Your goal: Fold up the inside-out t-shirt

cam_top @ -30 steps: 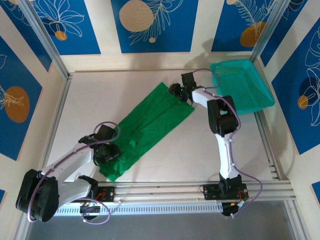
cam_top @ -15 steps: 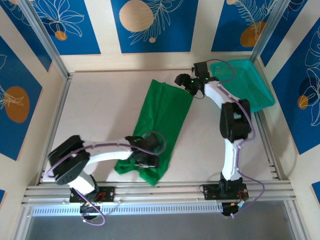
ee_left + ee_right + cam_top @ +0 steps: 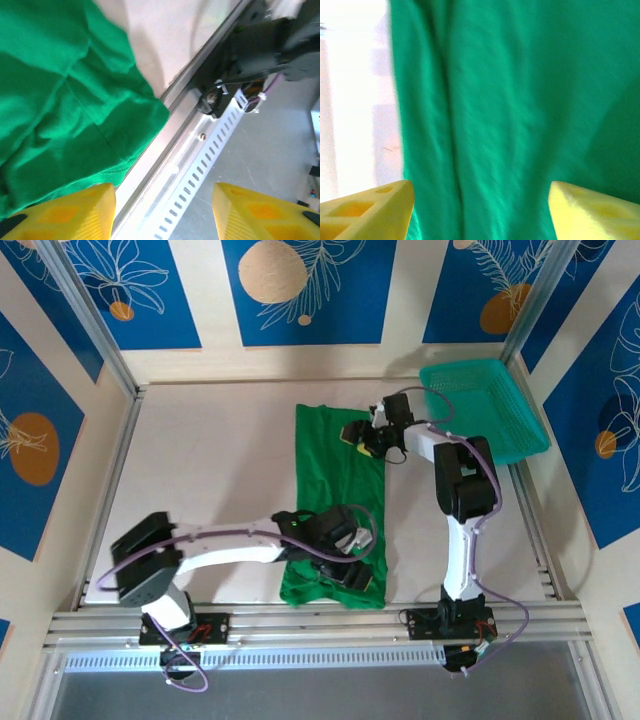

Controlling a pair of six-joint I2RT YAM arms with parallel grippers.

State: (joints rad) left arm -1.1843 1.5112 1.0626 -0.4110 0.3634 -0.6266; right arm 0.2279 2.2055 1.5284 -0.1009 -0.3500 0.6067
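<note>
The inside-out t-shirt [image 3: 335,480] is bright green and lies as a long, narrow, wrinkled strip from near the back edge of the table to the near rail. My left gripper [image 3: 355,570] hovers over its bunched near end. In the left wrist view that gripper [image 3: 162,194] is open, its yellow fingers [image 3: 75,210] wide apart with nothing between them, and the shirt's corner [image 3: 65,100] sits up and to the left. My right gripper [image 3: 360,435] is at the far right edge of the shirt. In the right wrist view it [image 3: 481,192] is open just above the cloth [image 3: 510,100].
A teal mesh basket [image 3: 485,410] stands at the back right, close behind the right arm. Metal rails [image 3: 200,150] run along the near edge, right by the shirt's end. Bare table [image 3: 200,470] lies to the left of the shirt.
The shirt has swung from a diagonal to lying almost straight toward the near rail. My left gripper moved right with its near end. My right gripper went toward the basket, then back to the far end.
</note>
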